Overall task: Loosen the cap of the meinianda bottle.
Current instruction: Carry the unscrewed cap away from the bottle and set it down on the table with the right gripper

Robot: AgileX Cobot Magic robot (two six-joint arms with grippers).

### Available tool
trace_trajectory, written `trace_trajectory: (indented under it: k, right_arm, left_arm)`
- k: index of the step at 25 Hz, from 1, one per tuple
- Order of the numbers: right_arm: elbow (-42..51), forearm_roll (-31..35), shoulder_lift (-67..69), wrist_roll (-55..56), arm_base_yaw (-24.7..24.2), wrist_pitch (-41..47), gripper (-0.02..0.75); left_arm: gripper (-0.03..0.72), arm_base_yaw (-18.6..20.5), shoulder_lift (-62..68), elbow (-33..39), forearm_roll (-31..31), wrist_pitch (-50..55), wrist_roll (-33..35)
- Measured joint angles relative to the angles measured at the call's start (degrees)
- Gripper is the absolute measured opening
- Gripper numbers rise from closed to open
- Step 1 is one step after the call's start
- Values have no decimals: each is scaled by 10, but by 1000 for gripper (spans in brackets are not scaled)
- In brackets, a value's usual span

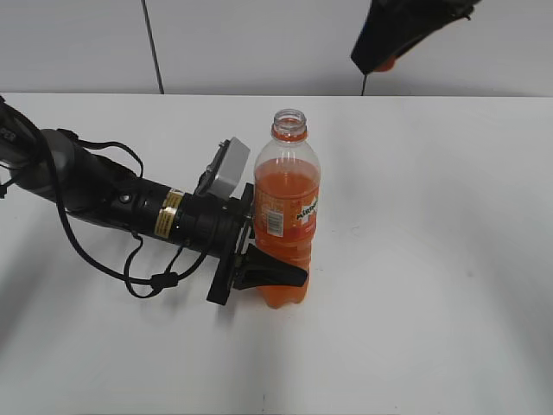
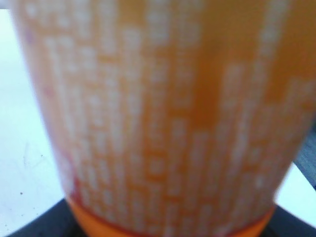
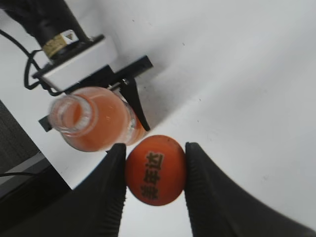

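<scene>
The meinianda bottle stands upright on the white table with its neck open and no cap on it. My left gripper is shut on the bottle's lower body, one black finger across the front. In the left wrist view the orange label fills the frame, blurred. The orange-red cap, dark characters on its top, sits pinched between the black fingers of my right gripper. That gripper hangs high above the table's far right, the cap just peeking out. From there the bottle's open mouth lies below left.
The white table spreads around the bottle, with a grey wall behind. The left arm and its looping cable lie across the left side. A table edge and dark floor show at the right wrist view's left.
</scene>
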Motion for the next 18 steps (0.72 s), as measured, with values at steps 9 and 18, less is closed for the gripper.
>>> trace_trajectory:
  k: [9, 18]
  right_arm:
    - [159, 1, 0, 39, -74, -39, 272]
    - [294, 19, 0, 61, -116, -133, 272]
  left_arm:
    - [400, 0, -14, 1, 19, 14, 1]
    - [400, 0, -16, 1, 16, 20, 22]
